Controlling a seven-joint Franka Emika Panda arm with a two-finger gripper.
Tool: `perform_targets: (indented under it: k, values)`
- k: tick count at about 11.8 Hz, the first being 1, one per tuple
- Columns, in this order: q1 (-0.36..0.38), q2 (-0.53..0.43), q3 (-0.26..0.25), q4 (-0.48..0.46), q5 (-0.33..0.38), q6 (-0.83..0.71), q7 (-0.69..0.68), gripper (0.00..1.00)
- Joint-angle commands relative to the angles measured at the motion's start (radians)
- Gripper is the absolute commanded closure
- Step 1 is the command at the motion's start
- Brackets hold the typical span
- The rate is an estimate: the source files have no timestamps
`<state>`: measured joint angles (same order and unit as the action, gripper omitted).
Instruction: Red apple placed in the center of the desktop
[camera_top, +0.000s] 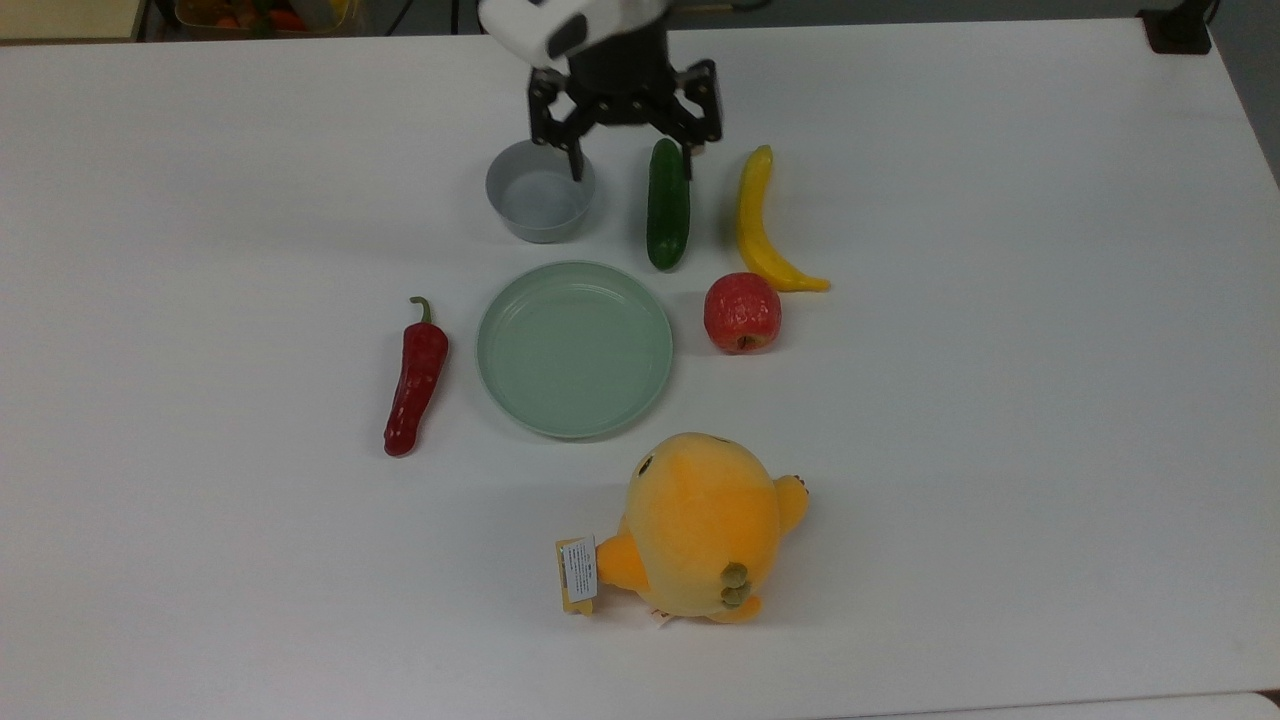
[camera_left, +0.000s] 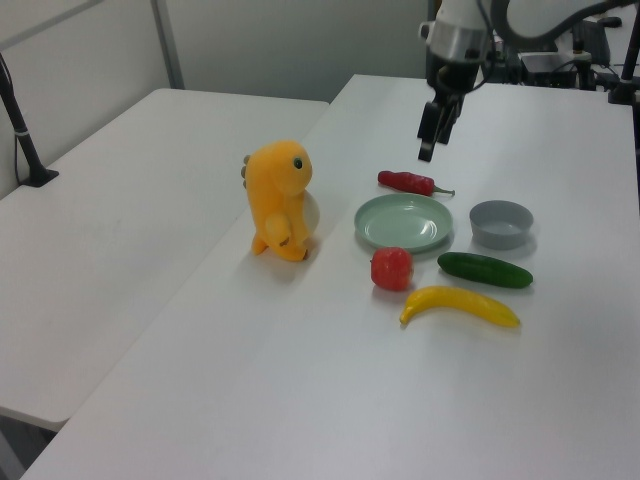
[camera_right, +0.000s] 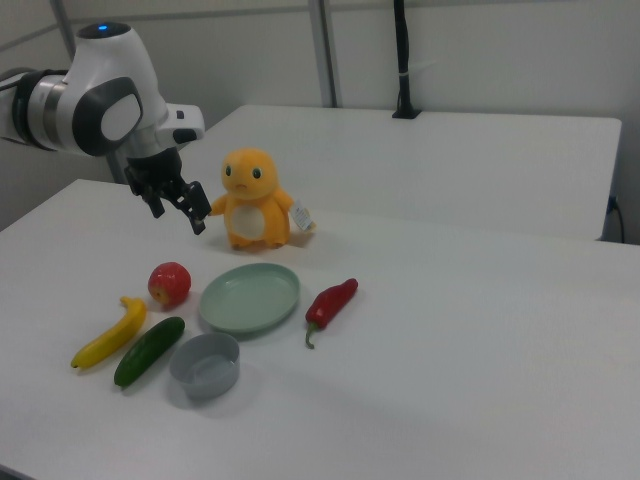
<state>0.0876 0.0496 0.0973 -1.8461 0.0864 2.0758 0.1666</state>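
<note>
The red apple (camera_top: 742, 312) is by itself on the white desktop (camera_top: 1000, 400), just to the top view's right of the green plate and below the banana's tip. It also sits in front of the plate in the left view (camera_left: 392, 268) and beside it in the right view (camera_right: 170, 284). My gripper (camera_top: 632, 165) hangs open and empty well above the table, over the gap between the grey bowl and the cucumber, far from the apple. The left view (camera_left: 428, 140) and the right view (camera_right: 178, 215) show the gripper raised high.
A pale green plate (camera_top: 574, 348) lies mid-table, with a grey bowl (camera_top: 540, 190), a cucumber (camera_top: 667, 203) and a banana (camera_top: 762, 222) behind it. A red chili (camera_top: 414, 378) lies at the top view's left; an orange plush toy (camera_top: 700, 525) stands nearer the front.
</note>
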Motion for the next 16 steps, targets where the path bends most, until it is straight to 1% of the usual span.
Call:
perform_targets:
  k: [1,2,5,6,7,16]
  values:
    - [-0.006,-0.088,-0.059,-0.070,-0.013,-0.005,0.030,0.00]
    - [-0.005,-0.093,-0.077,-0.070,-0.011,-0.003,0.030,0.00]
    - [-0.012,-0.091,-0.077,-0.081,-0.031,-0.031,0.014,0.00]
    - [-0.012,-0.090,-0.070,-0.084,-0.096,-0.052,0.010,0.00]
    - [-0.011,-0.086,-0.067,-0.090,-0.131,-0.062,0.008,0.00]
    - [-0.009,-0.080,-0.062,-0.090,-0.132,-0.075,0.007,0.00]
